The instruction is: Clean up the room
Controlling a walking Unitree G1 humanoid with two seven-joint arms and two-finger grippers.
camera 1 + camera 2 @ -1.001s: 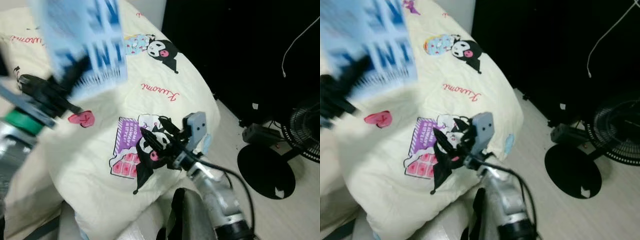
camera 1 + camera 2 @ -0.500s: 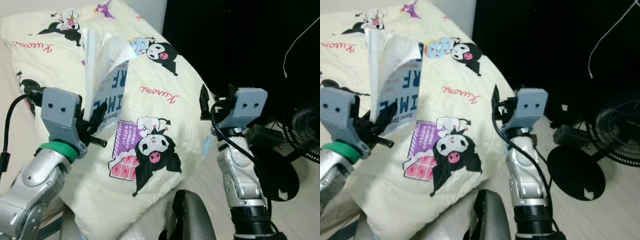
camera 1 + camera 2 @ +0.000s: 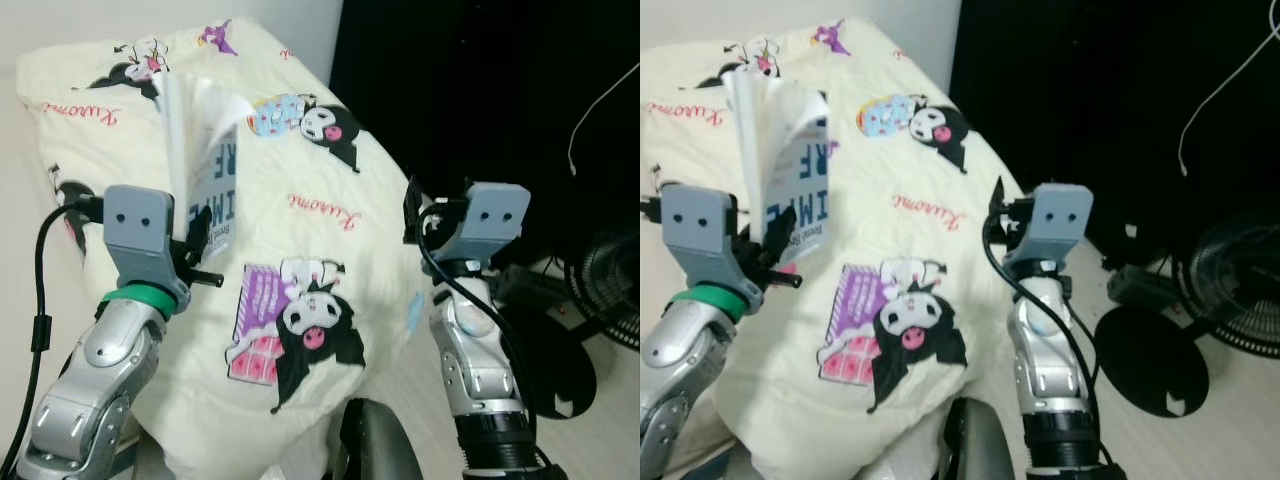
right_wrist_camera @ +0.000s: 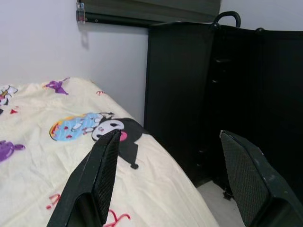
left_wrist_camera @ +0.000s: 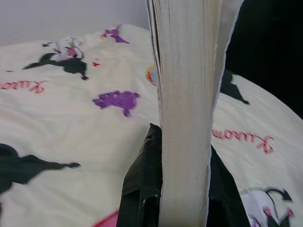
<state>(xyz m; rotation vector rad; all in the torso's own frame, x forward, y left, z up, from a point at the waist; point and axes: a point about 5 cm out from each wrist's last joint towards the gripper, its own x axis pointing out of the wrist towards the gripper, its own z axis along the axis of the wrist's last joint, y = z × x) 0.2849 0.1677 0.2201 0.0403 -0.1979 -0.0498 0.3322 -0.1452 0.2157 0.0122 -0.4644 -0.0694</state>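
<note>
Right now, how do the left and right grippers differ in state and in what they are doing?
The left gripper is shut on a book, held upright over the cream duvet; the right gripper is open and holds nothing. The left gripper is above the bed, while the right gripper is raised at the bed's edge, toward the black cabinet. Both have two long black fingers and are lifted to about the same height.

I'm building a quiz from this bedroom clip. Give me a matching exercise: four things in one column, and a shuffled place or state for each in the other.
Things:
1. book
2. left gripper
3. right gripper
4. fan

Places or states:
A. open, holding nothing
B. on the floor by the dark cabinet
C. held upright over the quilt
D. shut on the book

Pairs: 1-C, 2-D, 3-A, 4-B
</note>
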